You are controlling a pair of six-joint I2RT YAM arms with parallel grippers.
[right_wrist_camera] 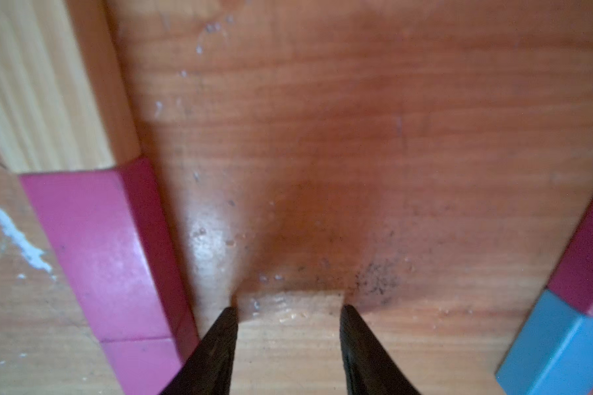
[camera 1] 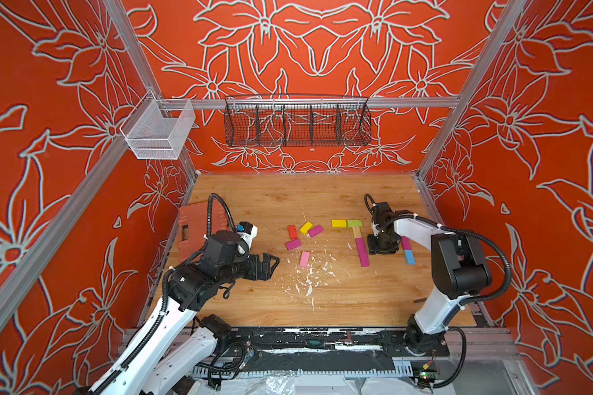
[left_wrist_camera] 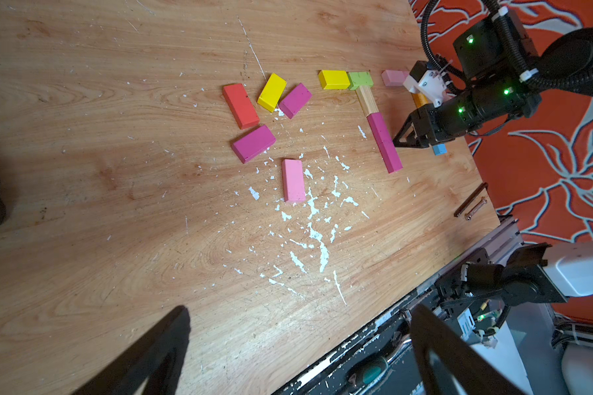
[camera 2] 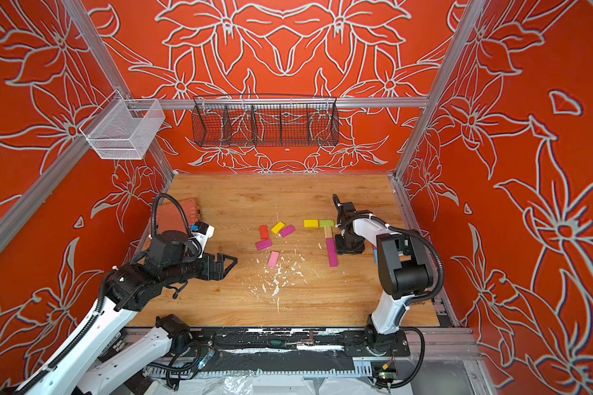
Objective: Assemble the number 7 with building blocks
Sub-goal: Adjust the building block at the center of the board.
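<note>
The number 7 (camera 1: 360, 244) lies right of desk (right_wrist_camera: 322, 136) centre: yellow block (camera 1: 339, 223) + green block (camera 1: 354, 223) as the bar, wood block (camera 1: 356, 233), then magenta stem (camera 1: 363, 258) running toward the near edge. Looks near-complete.

R arm (camera 1: 416, 232) sits low, just right of the stem. R jaws are released w/ nothing btwn them, only bare desk in the wrist view. L arm (camera 1: 220, 253) hovers near-left, L jaws spread wide, empty.

Step, as I read it: back away w/o disturbing the stem, or trim its line. To do it well, go straight up first, no sideways travel while low, since one jaw tip is v. close to the stem's side. If nudging, press flat on the long side, slowly.

Room: tight lane btwn the stem and the magenta-and-blue piece (right_wrist_camera: 562, 342) on the right, and the desk's right edge is close. Open desk near-centre and far. Spare blocks (camera 1: 293, 244) cluster left of the 7, well apart. Tool case (camera 1: 194, 229) is far-left.
</note>
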